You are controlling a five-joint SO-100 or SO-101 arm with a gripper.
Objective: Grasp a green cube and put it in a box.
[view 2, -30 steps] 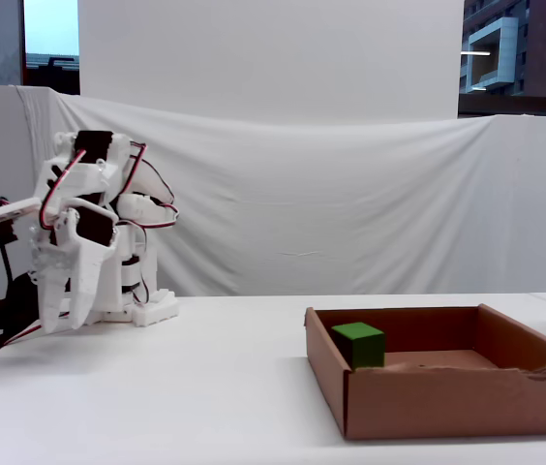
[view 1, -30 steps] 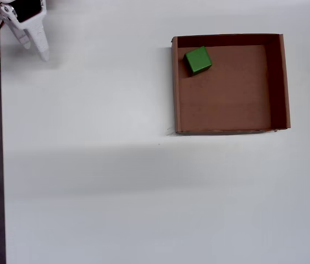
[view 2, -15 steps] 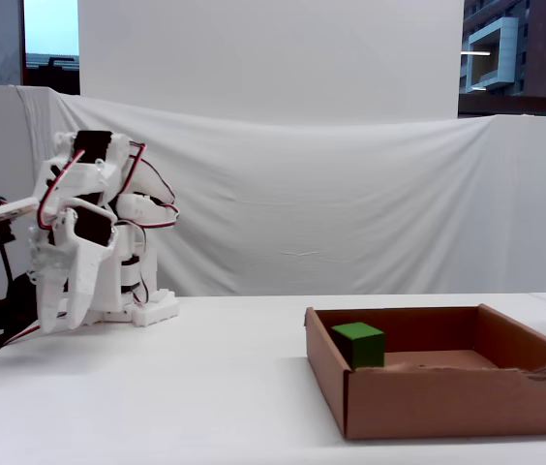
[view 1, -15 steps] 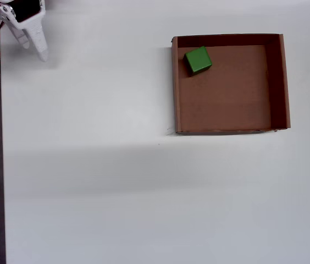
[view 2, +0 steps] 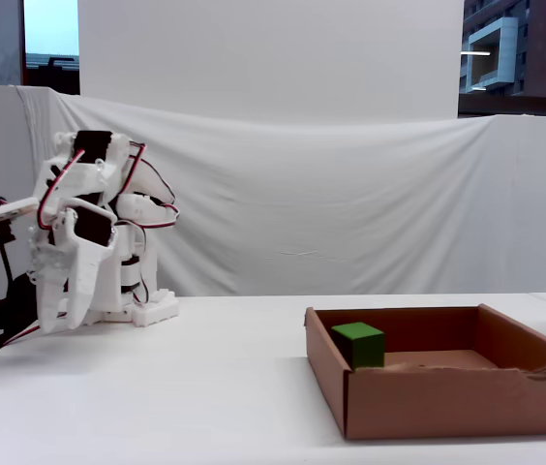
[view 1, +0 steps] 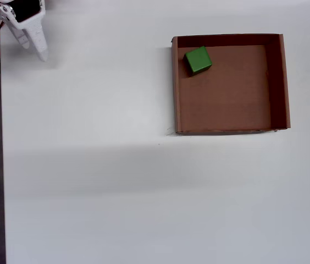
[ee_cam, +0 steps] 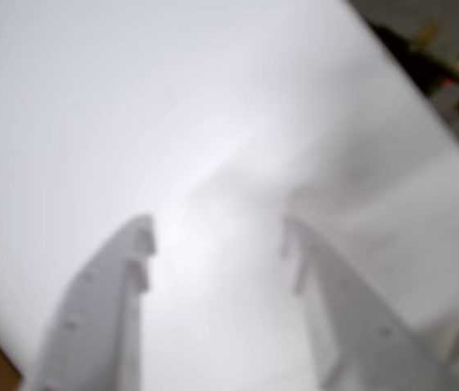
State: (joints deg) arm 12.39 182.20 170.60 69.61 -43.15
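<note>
Green cube (view 1: 198, 60) inside cardboard box (view 1: 278, 82)

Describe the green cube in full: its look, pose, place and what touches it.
The green cube is small, solid and matte, with plain faces. It sits flat on the floor of the box, turned slightly askew to the walls, in the corner that the overhead view shows at upper left. It lies close to both walls there. Nothing holds it; the gripper is far off.
</note>
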